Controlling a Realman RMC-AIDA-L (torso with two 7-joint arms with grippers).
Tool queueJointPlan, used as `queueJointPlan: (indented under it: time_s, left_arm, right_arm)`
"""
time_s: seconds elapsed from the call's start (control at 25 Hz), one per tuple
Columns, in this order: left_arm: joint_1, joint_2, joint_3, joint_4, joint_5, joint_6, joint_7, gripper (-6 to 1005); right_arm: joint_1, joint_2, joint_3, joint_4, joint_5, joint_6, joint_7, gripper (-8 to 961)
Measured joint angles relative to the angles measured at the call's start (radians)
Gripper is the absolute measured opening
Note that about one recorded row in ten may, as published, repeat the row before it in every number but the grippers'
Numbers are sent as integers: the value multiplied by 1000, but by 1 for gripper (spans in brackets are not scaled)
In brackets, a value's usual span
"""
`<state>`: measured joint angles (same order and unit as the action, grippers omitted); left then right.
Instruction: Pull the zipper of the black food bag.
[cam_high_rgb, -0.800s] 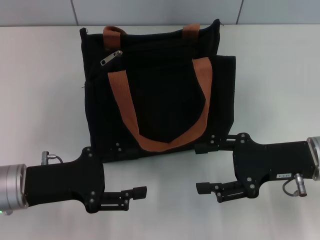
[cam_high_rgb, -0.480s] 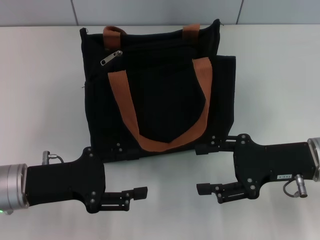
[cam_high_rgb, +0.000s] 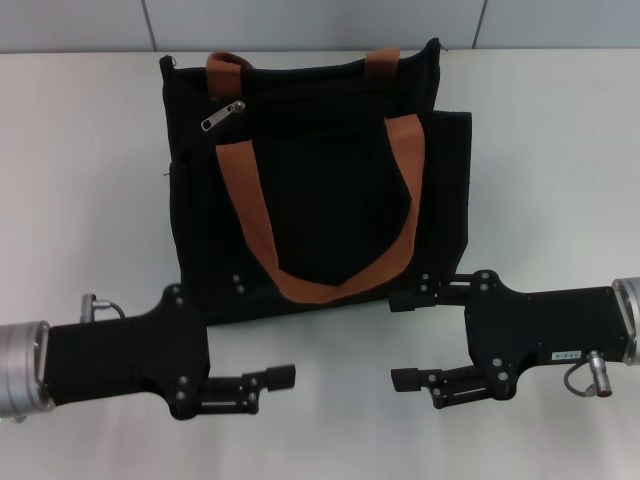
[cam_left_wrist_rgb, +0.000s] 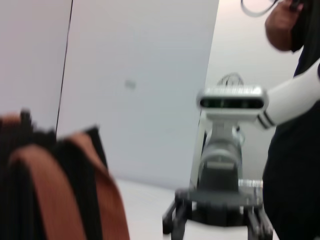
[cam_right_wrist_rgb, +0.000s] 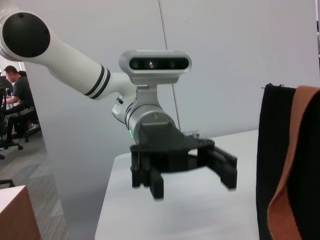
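The black food bag (cam_high_rgb: 320, 190) stands upright on the white table (cam_high_rgb: 90, 180), with two rust-brown handles (cam_high_rgb: 250, 220) across its front. The small silver zipper pull (cam_high_rgb: 222, 115) sits near the bag's far left corner, on the zip line along the top edge. My left gripper (cam_high_rgb: 278, 335) is open at the bag's near left edge, its upper finger over the bag's bottom hem. My right gripper (cam_high_rgb: 402, 340) is open at the bag's near right edge. Both are far from the zipper. The right wrist view shows the left gripper (cam_right_wrist_rgb: 194, 185) open and the bag (cam_right_wrist_rgb: 272, 150).
Bare white table lies on both sides of the bag and in front of it. A grey wall (cam_high_rgb: 320, 20) runs behind the table. The left wrist view shows the bag's handle (cam_left_wrist_rgb: 40, 190) and the right arm (cam_left_wrist_rgb: 218, 220), with a person (cam_left_wrist_rgb: 295, 150) standing behind.
My left gripper has risen slightly. The right gripper and the bag have barely moved.
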<state>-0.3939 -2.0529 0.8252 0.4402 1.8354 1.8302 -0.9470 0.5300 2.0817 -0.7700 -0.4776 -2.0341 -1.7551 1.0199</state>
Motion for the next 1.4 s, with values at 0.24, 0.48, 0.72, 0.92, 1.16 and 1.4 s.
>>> queueJointPlan:
  time_s: [0.24,0.48,0.72,0.92,1.16,1.4]
  left_arm:
    - [-2,-15,-113,-27,-63,106,99,795]
    - [26,-16,-132,-70,-328,130,146,772]
    - [35,-11,-205,-113,-452,17,141,750]
    - [27,20,-201,-105,-412,-164,117,732]
    - [-7,40,-199,-95,-254,-237,79,710]
    - [-28,16,-198,-66,-212,-332,84,687]
  right_arm:
    - [0,0,0,1,0,0,-1,802]
    - [-4,0,0,4,1,0,-12,802]
    - [-6,0,0,6,1,0,-13,802]
    - [-8,0,0,7,0,0,-14,801]
    - [-8,-1,0,7,-1,0,-14,801]
    - [-5,-2,0,7,-2,0,-14,801]
